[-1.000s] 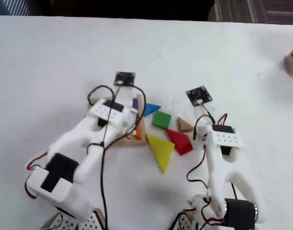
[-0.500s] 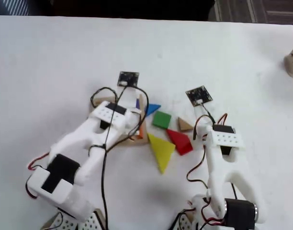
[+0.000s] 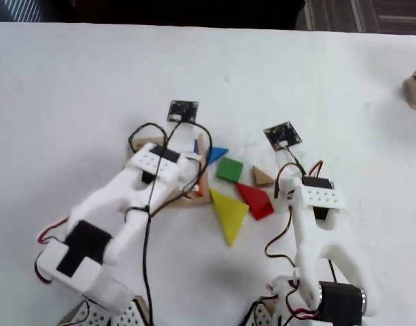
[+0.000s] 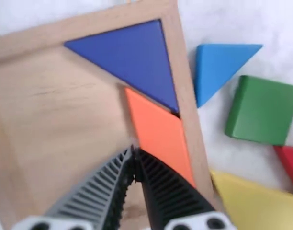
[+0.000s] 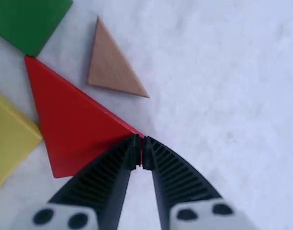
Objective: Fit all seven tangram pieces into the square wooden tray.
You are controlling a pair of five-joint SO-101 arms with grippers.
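Hanging over the tray (image 4: 55,120), the left tool (image 4: 133,157) is clenched empty beside the orange piece (image 4: 158,136).

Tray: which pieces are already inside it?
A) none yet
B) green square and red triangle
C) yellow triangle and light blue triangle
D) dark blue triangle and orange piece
D: the left wrist view shows the dark blue triangle and the orange piece lying inside the rim of the wooden tray, while the light blue triangle and green square lie outside it.
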